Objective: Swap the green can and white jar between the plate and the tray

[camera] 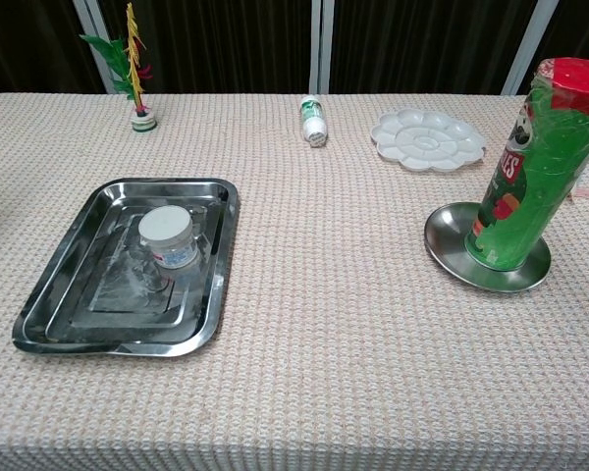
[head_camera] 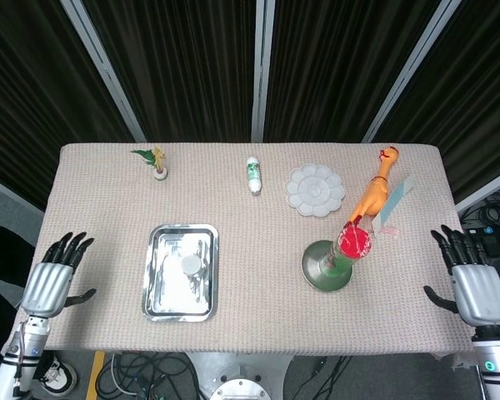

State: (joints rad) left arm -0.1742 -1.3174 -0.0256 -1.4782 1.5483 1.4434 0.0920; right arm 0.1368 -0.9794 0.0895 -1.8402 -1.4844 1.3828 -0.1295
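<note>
Green can (camera: 528, 177), red lid; white jar (camera: 167, 235)
</note>
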